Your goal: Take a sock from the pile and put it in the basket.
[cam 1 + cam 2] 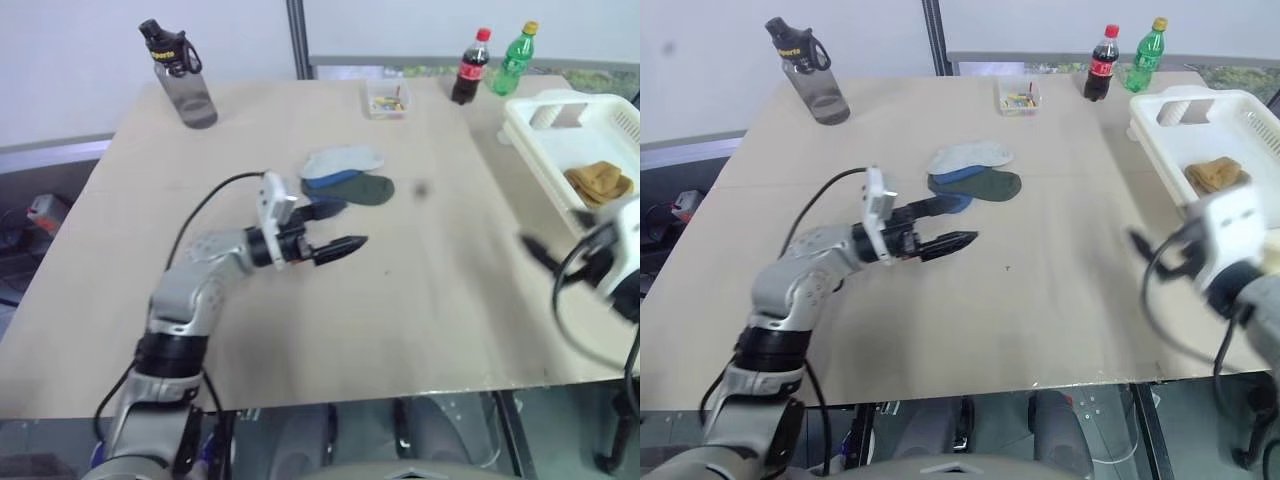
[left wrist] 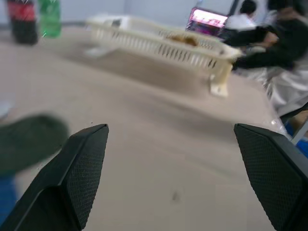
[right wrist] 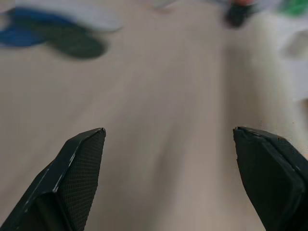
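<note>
The pile [image 1: 345, 176] lies mid-table: a pale sock [image 1: 342, 160] over a blue one [image 1: 322, 181] and a dark green one [image 1: 366, 190]. My left gripper [image 1: 350, 226] hovers level just in front of the pile, open and empty, with the green sock [image 2: 29, 139] beside one finger. The cream basket [image 1: 560, 110] stands at the table's right edge with a mustard sock [image 1: 598, 181] inside. My right gripper [image 3: 168, 131] is low over the table in front of the basket, open and empty, facing the pile [image 3: 72, 33].
At the table's back stand a dark water bottle [image 1: 180, 75], a small clear box [image 1: 387, 98], a cola bottle [image 1: 468, 68] and a green bottle [image 1: 513, 60]. Bare tabletop [image 1: 430, 290] lies between the grippers. People [image 2: 269, 33] sit beyond the basket.
</note>
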Tool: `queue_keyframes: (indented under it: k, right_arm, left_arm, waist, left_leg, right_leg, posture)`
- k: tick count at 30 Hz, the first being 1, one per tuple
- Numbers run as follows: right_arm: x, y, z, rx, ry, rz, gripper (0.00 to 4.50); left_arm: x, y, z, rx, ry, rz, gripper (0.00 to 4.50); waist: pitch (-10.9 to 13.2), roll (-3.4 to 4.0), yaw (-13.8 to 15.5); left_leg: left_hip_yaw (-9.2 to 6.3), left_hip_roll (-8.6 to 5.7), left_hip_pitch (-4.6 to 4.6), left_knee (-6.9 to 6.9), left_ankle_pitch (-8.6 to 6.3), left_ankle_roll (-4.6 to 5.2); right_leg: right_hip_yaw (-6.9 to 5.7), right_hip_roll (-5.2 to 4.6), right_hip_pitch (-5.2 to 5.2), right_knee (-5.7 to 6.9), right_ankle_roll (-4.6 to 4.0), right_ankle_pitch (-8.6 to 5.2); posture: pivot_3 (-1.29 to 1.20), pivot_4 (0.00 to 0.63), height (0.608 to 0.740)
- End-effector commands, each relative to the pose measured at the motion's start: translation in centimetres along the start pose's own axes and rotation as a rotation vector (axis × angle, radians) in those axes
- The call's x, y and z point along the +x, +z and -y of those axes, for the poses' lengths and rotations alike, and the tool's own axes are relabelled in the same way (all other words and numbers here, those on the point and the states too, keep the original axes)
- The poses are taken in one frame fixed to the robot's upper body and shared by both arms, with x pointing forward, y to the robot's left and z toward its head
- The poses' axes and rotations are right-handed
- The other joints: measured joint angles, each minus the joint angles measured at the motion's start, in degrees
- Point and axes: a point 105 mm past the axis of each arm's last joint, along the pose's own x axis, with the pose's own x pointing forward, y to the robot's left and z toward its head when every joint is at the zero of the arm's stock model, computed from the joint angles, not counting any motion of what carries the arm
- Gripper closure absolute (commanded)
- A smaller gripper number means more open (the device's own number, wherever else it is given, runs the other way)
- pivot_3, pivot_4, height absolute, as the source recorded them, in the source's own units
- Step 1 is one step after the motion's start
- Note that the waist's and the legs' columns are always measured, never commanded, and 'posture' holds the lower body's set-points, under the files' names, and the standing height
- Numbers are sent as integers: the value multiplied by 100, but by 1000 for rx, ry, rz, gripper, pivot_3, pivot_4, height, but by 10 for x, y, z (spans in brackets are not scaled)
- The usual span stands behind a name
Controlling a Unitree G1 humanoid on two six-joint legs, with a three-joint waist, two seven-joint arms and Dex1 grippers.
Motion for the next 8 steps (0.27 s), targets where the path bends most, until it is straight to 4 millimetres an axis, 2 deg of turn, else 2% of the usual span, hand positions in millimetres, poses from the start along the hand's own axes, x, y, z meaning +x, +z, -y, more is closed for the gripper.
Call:
queue_keyframes:
  k: [1,4,8]
  right_arm:
    - [-12,-7,-6,-92,-6,-3,132]
    - [-18,-23,-8,-91,14,-35,132]
    - [-18,-28,-9,-60,43,-26,132]
  left_arm:
    - [-34,9,5,54,13,-36,0]
    - [-55,8,5,51,50,-77,0]
    - [-70,11,3,53,90,-102,0]
  waist:
    - [0,-1,-3]
    - [2,-4,2]
    - [6,-16,19]
  left_leg:
    - [1,0,0,2,0,0]
    - [10,9,6,10,0,0]
    - [5,18,9,31,0,-1]
  right_leg:
    - [2,-1,0,0,0,0]
    - [8,-1,3,0,0,-2]
    - [2,3,7,13,-9,-15]
  posture:
    - [0,150,740]
    - [0,150,740]
    - [0,150,740]
